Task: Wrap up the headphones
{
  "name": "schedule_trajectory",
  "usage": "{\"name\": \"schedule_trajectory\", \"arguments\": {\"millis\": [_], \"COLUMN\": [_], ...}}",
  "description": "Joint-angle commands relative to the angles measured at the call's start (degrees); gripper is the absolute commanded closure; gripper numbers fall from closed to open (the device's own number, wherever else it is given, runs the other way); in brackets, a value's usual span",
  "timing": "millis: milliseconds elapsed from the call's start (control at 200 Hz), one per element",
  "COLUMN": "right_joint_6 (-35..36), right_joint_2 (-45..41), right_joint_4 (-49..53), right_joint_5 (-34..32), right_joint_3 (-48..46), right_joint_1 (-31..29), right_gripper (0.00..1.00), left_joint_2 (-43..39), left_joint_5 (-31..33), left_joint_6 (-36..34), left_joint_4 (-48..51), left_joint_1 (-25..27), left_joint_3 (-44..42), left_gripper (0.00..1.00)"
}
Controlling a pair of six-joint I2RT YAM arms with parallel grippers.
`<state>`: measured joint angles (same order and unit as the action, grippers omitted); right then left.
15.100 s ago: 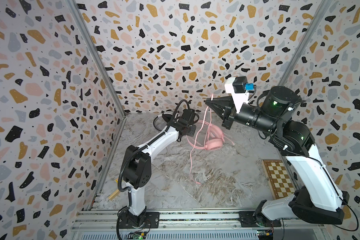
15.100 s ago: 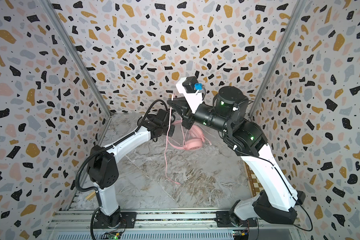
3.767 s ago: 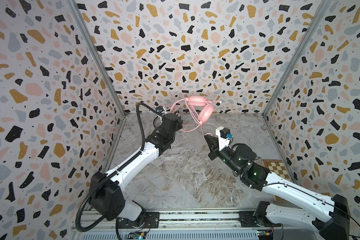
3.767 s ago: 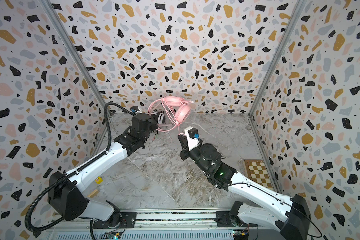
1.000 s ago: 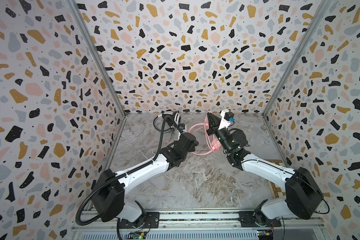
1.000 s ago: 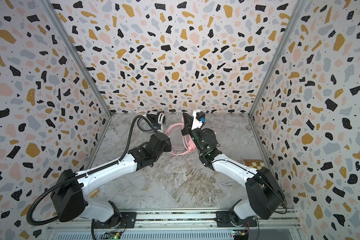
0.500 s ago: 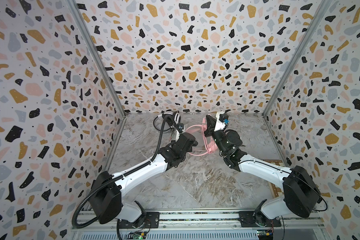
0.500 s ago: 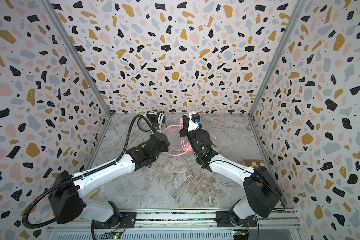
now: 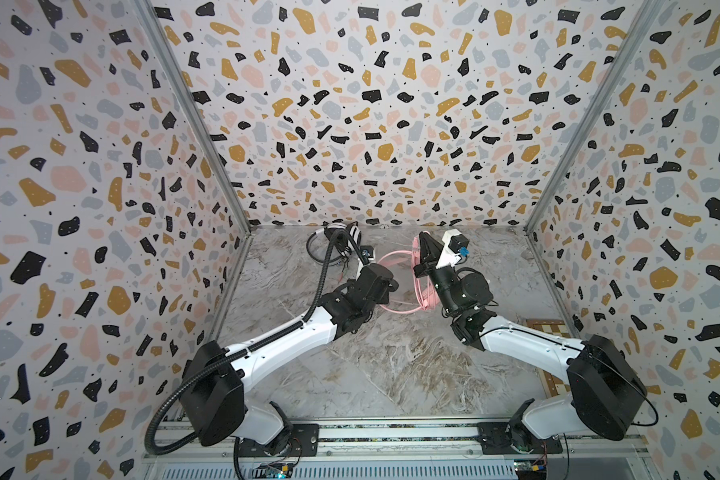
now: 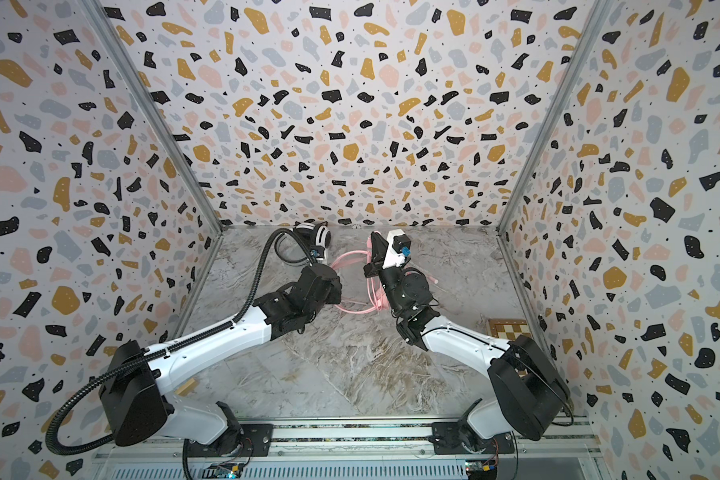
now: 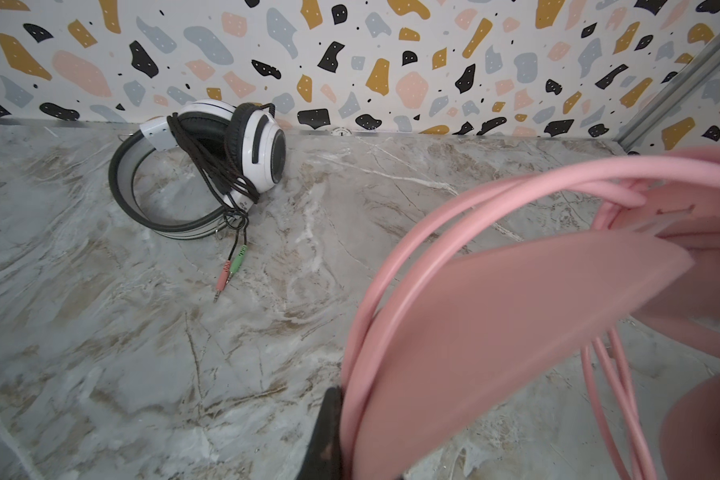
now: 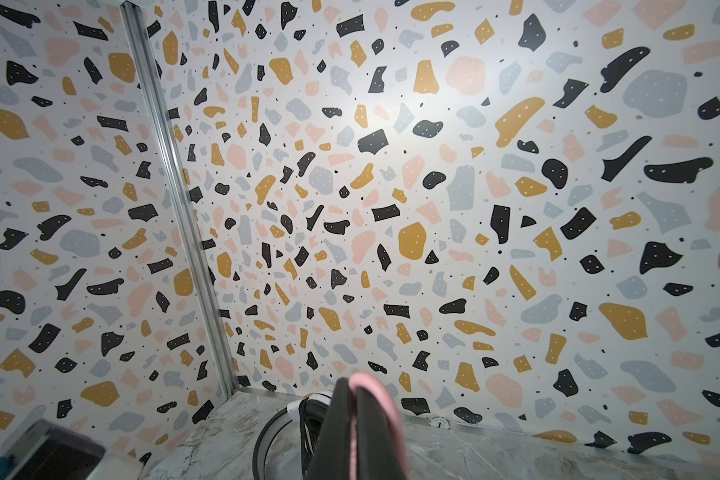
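Top views: pink headphones (image 9: pixel 420 291) between both arms, mid-tabletop (image 9: pixel 391 374); white headphones (image 10: pixel 314 237) at back wall. Left wrist: left end effector (image 11: pixel 348 432) closed on pink headphones' seemingly stiff, light band. Right wrist: right end effector (image 12: pixel 356 419) pinching limp pink cable (image 12: pixel 387 399).

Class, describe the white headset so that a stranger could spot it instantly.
Find the speckled back wall; follow its foot along the marble floor, left of centre. The white headset lies there, with black pads and thin black cable, unlike the pink headset nearer the middle.
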<state>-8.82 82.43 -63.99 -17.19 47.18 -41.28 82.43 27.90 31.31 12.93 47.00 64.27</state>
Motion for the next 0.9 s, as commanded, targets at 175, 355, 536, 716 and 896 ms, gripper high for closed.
{"name": "schedule_trajectory", "arguments": {"millis": [175,355,536,716,896], "right_joint_6": [1.0,0.3,-1.4,-4.0,-3.7], "right_joint_2": [3.7,2.5,-1.0,-1.0,0.0], "right_joint_4": [4.3,15.4,31.5,48.1,60.1], "right_joint_5": [-1.1,0.8,2.3,5.3,7.0], "right_joint_3": [7.1,8.1,9.9,17.0,24.7], "right_joint_1": [0.4,0.0,0.1,0.1,0.2], "right_gripper": [1.00,1.00,0.94,0.78,0.54], "left_joint_2": [-1.7,-1.6,-1.6,-0.4,-0.4], "left_joint_5": [-0.7,1.2,3.7,3.8,3.8], "left_joint_6": [-2.1,-3.1,-3.8,-4.4,-4.3], "left_joint_4": [-1.2,-1.3,-1.5,-1.3,-1.2], "left_joint_1": [1.5,1.5,0.9,0.5,-0.2], "left_joint_3": [3.9,4.6,5.2,7.2,7.1], "left_gripper": [1.00,1.00,1.00,1.00,1.00]}}
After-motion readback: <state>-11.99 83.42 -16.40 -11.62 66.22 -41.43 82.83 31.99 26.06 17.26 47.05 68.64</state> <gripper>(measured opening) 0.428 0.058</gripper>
